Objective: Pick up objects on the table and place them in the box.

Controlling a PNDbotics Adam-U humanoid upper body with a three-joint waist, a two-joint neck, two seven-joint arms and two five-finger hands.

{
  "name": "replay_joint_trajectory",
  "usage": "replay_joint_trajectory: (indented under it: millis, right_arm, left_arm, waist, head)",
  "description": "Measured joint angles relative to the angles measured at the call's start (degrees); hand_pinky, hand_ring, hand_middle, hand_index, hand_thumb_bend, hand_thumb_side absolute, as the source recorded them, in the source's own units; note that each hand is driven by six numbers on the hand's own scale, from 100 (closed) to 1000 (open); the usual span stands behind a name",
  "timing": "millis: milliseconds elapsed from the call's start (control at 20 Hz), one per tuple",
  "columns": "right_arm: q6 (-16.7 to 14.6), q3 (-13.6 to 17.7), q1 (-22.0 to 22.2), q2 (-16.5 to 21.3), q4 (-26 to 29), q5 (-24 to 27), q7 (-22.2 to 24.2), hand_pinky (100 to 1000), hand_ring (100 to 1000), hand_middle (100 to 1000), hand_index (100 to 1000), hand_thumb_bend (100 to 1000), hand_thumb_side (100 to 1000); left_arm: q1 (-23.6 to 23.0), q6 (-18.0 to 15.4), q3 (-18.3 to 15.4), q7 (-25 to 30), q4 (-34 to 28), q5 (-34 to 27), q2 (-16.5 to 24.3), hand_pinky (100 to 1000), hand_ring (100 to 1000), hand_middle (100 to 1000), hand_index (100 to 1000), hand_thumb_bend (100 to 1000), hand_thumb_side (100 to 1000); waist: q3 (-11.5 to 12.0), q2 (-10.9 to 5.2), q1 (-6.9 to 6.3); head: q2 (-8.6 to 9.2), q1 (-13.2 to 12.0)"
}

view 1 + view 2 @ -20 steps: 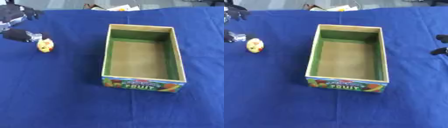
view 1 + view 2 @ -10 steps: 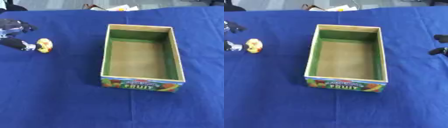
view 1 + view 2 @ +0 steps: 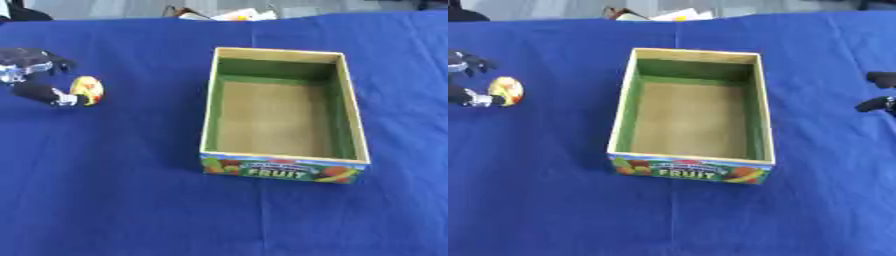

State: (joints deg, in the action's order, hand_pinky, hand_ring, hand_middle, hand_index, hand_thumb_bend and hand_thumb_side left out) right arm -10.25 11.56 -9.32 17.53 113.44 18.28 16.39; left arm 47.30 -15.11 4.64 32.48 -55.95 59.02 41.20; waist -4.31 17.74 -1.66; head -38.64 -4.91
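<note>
A: What lies nearest you?

B: The blue cloth [image 3: 131,200] on the table, and on it the box [image 3: 283,110]. Its near end wall, printed with fruit pictures and the word FRUIT, faces you. Its inner walls are green, its floor is plain brown card, and nothing lies inside it.

A: And the thing to pick up?

B: A small egg-shaped object [image 3: 87,90], yellow with a red patch, lies on the cloth well to the left of the box, level with the box's far half.

A: Where is your left hand?

B: Your left hand [image 3: 35,75] is further left of the box than the object, right against it. One dark finger reaches in on the object's near side and touches it; other fingers curl above its far side. The hand brackets the object, but you cannot tell whether it truly pinches it.

A: Your right hand?

B: Only dark fingertips of the right hand [image 3: 878,91] show, well to the right of the box, level with its middle. You cannot tell how its fingers are set.

A: Beyond the box?

B: Past the cloth's far edge, some white and yellow clutter [image 3: 229,14].
</note>
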Motion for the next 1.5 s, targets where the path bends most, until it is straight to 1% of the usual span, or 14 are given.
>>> replay_joint_trajectory:
  millis: [250, 300, 550, 600, 650, 700, 800, 850, 1000, 1100, 1150, 1300, 1450, 1500]
  right_arm:
    - [-0.03, -0.02, -0.24, -0.14, 0.0, -0.5, 0.45, 581, 803, 606, 896, 100, 1000]
    - [-0.04, -0.03, -0.24, -0.17, 0.0, -0.58, 0.5, 581, 803, 606, 897, 100, 1000]
    - [-0.01, -0.04, -0.25, -0.41, 0.0, -1.08, 0.65, 582, 805, 606, 898, 100, 1000]
    - [-0.02, -0.04, -0.25, -0.56, 0.0, -1.14, 0.69, 582, 805, 606, 898, 100, 1000]
    - [-0.01, -0.04, -0.25, -0.62, 0.0, -1.27, 0.72, 582, 805, 606, 899, 100, 1000]
    - [0.02, -0.04, -0.25, -0.62, 0.0, -1.36, 0.74, 583, 805, 606, 899, 100, 1000]
    - [0.07, -0.04, -0.25, -0.63, 0.0, -1.49, 0.81, 583, 806, 606, 899, 100, 1000]
    - [0.08, -0.04, -0.25, -0.64, 0.0, -1.52, 0.81, 583, 806, 606, 899, 100, 1000]
    - [0.09, -0.04, -0.25, -0.67, 0.0, -1.54, 0.81, 583, 806, 606, 900, 100, 1000]
    - [0.1, -0.04, -0.25, -0.68, 0.0, -1.55, 0.82, 583, 806, 606, 901, 100, 1000]
    - [0.1, -0.04, -0.25, -0.68, 0.0, -1.56, 0.82, 584, 806, 606, 902, 100, 1000]
    - [0.18, -0.04, -0.24, -0.7, 0.0, -1.6, 0.79, 584, 807, 606, 903, 100, 1000]
    - [0.28, -0.04, -0.24, -0.72, 0.0, -1.61, 0.76, 585, 807, 606, 903, 100, 1000]
    - [0.35, -0.04, -0.24, -0.76, 0.0, -1.63, 0.8, 585, 807, 606, 903, 100, 1000]
  left_arm:
    - [1.2, 0.91, -0.54, -2.01, 2.67, 2.43, -0.86, 570, 782, 818, 1000, 521, 894]
    - [1.45, 1.0, -0.69, -2.33, 3.05, 2.87, -0.94, 567, 778, 813, 1000, 504, 902]
    - [2.14, 1.21, -1.12, -3.95, 4.06, 3.75, -1.23, 550, 753, 768, 1000, 416, 866]
    - [2.14, 1.25, -1.19, -4.31, 4.11, 3.73, -1.29, 540, 742, 752, 1000, 385, 838]
    - [2.15, 1.3, -1.23, -4.69, 4.11, 3.65, -1.4, 540, 742, 751, 1000, 385, 835]
    - [2.15, 1.34, -1.24, -5.06, 4.12, 3.58, -1.41, 529, 729, 736, 1000, 382, 805]
    - [2.16, 1.32, -1.23, -5.6, 4.12, 3.5, -1.45, 508, 705, 708, 961, 361, 765]
    - [2.16, 1.2, -1.21, -5.75, 4.12, 3.38, -1.46, 507, 703, 706, 959, 359, 762]
    - [2.12, 0.76, -1.11, -6.11, 4.11, 2.67, -1.48, 494, 683, 686, 937, 288, 696]
    - [2.1, 0.52, -1.01, -6.16, 4.02, 1.87, -1.48, 493, 681, 684, 937, 283, 692]
    - [2.07, 0.43, -0.99, -6.11, 3.91, 1.48, -1.48, 466, 651, 648, 887, 208, 596]
    - [2.03, 0.27, -0.81, -6.26, 3.32, 0.17, -1.66, 439, 629, 629, 851, 148, 527]
    - [1.86, 0.55, -0.61, -6.87, 2.62, -0.82, -1.7, 432, 621, 626, 854, 123, 445]
    - [1.77, 0.64, -0.56, -7.03, 2.36, -1.14, -1.71, 432, 621, 626, 854, 123, 445]
  waist:
    - [-0.12, 0.53, -0.06]
    - [-0.15, 0.59, -0.08]
    - [-0.29, 0.89, -0.12]
    - [-0.28, 0.9, -0.13]
    - [-0.28, 0.9, -0.13]
    - [-0.28, 0.91, -0.13]
    - [-0.28, 0.91, -0.13]
    - [-0.28, 0.91, -0.13]
    - [-0.28, 0.91, -0.09]
    - [-0.27, 0.91, -0.05]
    - [-0.27, 0.91, -0.04]
    - [-0.19, 0.93, -0.03]
    - [-0.06, 0.98, -0.02]
    - [-0.02, 0.98, -0.02]
  head:
    - [0.41, -0.2]
    - [0.49, -0.22]
    - [0.51, -0.25]
    - [0.51, -0.25]
    - [0.51, -0.26]
    - [0.51, -0.27]
    - [0.52, -0.39]
    - [0.52, -0.42]
    - [0.52, -0.43]
    - [0.52, -0.43]
    - [0.52, -0.43]
    - [0.52, -0.43]
    - [0.52, -0.43]
    - [0.52, -0.43]
